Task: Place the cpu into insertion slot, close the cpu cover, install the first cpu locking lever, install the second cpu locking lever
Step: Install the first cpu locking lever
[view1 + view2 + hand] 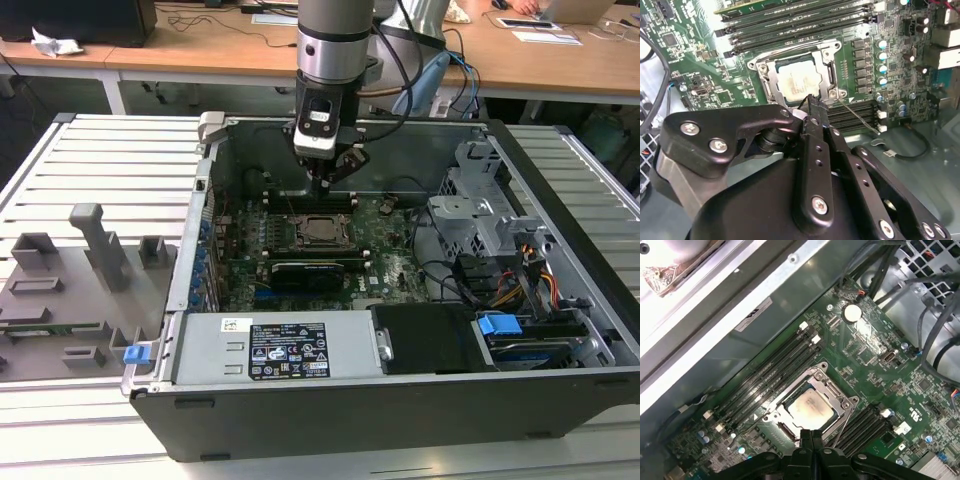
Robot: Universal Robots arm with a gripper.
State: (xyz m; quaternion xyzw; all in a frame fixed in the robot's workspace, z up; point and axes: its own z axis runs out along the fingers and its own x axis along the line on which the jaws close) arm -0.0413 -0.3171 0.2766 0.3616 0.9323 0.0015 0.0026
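Down inside the open dark-grey computer case (420,410), the black two-finger gripper (812,102) hangs low over the green motherboard (865,360). Its fingers are clenched together with nothing between them, and the tips are right at the edge of the socket.

The cpu (810,407) — that small flat square chip with the silvery-grey top — sits in the square metal-rimmed insertion slot (756,63). The thin silvery hinged cpu cover (772,82) looks to be lying flat around it, with the chip showing through its window.

In the second wrist view a thin wire locking lever (857,115) juts from the socket corner, just beside the tips. My read is that lever work is the step in hand. To do it well, the closed tips should bear on the wire itself, never on the chip's top. Press down, then sideways toward its hook, slow and square — a slip here lands on the board.

Room is tight. Long black memory slots (765,385) flank the socket on two sides, and the pale case wall (740,315) rises just past one bank. The dark cables (935,340) lie well apart.
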